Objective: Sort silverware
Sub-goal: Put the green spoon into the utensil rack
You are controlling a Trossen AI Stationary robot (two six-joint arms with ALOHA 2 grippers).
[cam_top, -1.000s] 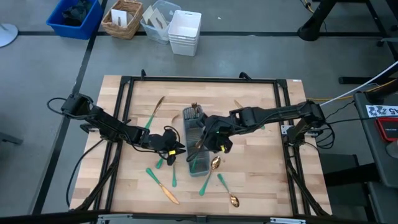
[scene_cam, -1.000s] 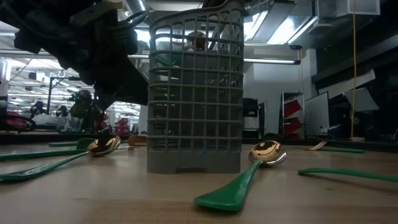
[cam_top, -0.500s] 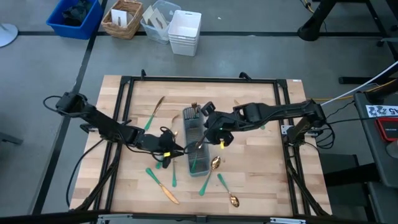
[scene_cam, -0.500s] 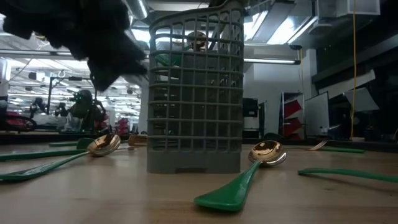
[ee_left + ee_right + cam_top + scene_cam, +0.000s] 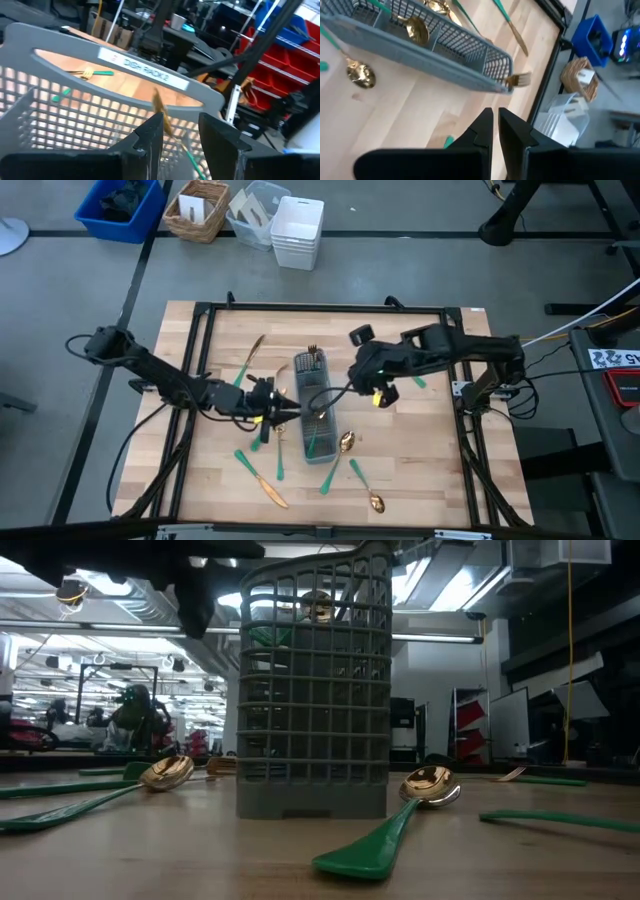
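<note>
The pale wooden worktop (image 5: pixel 420 450) carries a grey caddy (image 5: pixel 316 416) at its middle, with green-handled silverware (image 5: pixel 262 480) scattered around it and some pieces already inside. The left gripper (image 5: pixel 283 409) is raised in the air by the caddy's left edge, jaws parted, holding nothing. The right gripper (image 5: pixel 352 381) hovers beside the caddy's right side, jaws nearly closed and empty, a fork (image 5: pixel 519 78) just ahead.
</note>
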